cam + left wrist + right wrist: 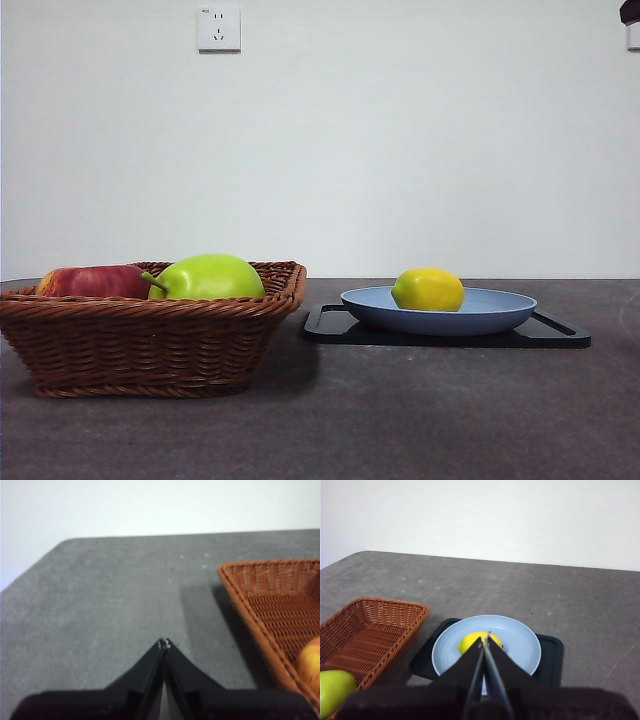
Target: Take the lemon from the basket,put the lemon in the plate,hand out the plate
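On the grey tabletop [400, 420], the lemon [428, 289] lies in the plate [500, 312]; the right gripper [485, 638], clenched empty, partly hides it. The left gripper [164, 643] is clenched beside the cut-off basket [270, 605].

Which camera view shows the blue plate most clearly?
The right wrist view: the plate shows its whole round face from above, though the right gripper covers part. The front view shows only its rim edge-on. The left wrist view misses it.

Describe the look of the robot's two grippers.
The left gripper and the right gripper look alike: two flat, matte black jaws each, wide at the base and tapering to thin tips. No cables or markings show. The left tips carry small pale specks.
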Motion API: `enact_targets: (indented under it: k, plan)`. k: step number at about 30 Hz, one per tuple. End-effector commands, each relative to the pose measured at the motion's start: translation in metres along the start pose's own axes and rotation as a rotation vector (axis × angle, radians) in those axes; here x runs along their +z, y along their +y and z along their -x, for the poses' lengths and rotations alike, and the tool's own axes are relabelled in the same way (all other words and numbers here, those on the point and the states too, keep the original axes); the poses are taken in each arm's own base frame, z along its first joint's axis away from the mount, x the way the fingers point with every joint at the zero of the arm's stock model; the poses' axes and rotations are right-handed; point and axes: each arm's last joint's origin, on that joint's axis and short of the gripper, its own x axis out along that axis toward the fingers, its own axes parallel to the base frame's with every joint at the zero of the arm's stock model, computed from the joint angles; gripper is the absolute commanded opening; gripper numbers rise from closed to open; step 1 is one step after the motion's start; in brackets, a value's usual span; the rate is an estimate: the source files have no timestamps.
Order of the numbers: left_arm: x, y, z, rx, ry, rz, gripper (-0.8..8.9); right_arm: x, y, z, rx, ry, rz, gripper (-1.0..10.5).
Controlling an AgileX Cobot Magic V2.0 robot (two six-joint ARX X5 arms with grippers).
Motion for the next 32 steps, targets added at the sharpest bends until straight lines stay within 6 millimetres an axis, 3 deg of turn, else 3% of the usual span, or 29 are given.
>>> enact_targets:
  k: [1,27,32]
  plan:
    - [-0.0047,0.0002,-0.0004,0.002,0.031,0.016,0.08,0.0037,0.0008,0.0007,0.004,-0.017,-0.009,0.0]
    - [-0.0027,0.0003,-0.0005,0.004,0.010,0.020,0.08,0.0036,0.0007,0.0007,0.003,-0.017,-0.007,0.0]
    - [-0.0027,0.0003,-0.0005,0.004,0.010,0.020,0.08,0.0032,-0.0032,0.0090,-0.022,-0.027,0.087,0.0]
